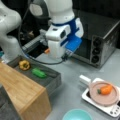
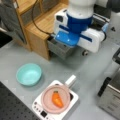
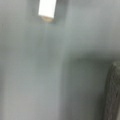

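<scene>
**Fingers barely in sight; gripper hangs above bare table beside the grey tray**

Fingers are barely visible in a front view, and whether they are released or clenched cannot be told. The gripper [image 1: 64, 55] hangs from the white and blue wrist housing over the grey table [image 1: 72, 82]. It holds nothing that can be seen and touches nothing.

Items, in descending size:

- Toaster oven [image 1: 100, 45]: stands on the table at a front view's right, behind the gripper, door side facing the arm.
- Wooden cabinet [image 1: 22, 92]: at a front view's lower left, against the tray.
- Grey tray [image 1: 56, 80]: nearest item to the gripper, just beside and below it. Its dark edge shows at the wrist view's right [image 3: 112, 92].
- White hot plate [image 1: 110, 108]: well apart from the gripper, at a front view's lower right.
- Pink pan [image 1: 93, 93]: sits on the hot plate, with its white handle [image 3: 46, 8] at the wrist view's top.
- Teal bowl [image 2: 28, 73]: on the table beside the hot plate.
- Yellow pepper [image 1: 24, 65]: in the tray.
- Green vegetable [image 1: 38, 73]: in the tray, near the pepper.
- Carrot [image 2: 57, 99]: lying in the pan.
</scene>
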Controlling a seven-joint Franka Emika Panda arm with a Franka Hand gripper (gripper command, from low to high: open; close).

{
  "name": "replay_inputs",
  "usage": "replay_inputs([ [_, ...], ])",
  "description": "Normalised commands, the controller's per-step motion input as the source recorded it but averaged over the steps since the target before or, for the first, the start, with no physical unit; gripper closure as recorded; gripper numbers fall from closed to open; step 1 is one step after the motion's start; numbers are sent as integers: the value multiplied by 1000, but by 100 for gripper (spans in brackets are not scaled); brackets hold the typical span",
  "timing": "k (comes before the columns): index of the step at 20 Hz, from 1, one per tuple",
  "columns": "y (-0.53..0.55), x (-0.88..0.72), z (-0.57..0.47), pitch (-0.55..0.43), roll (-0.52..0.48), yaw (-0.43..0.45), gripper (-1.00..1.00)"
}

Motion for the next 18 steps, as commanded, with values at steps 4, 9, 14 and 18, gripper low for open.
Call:
replay_inputs([
  [4,193,623,153,258,70,-35,-100],
  [9,197,350,114,237,31,-6,-100],
  [14,160,412,-135,169,-6,13,-100],
  [18,84,523,-255,122,-55,52,-100],
])
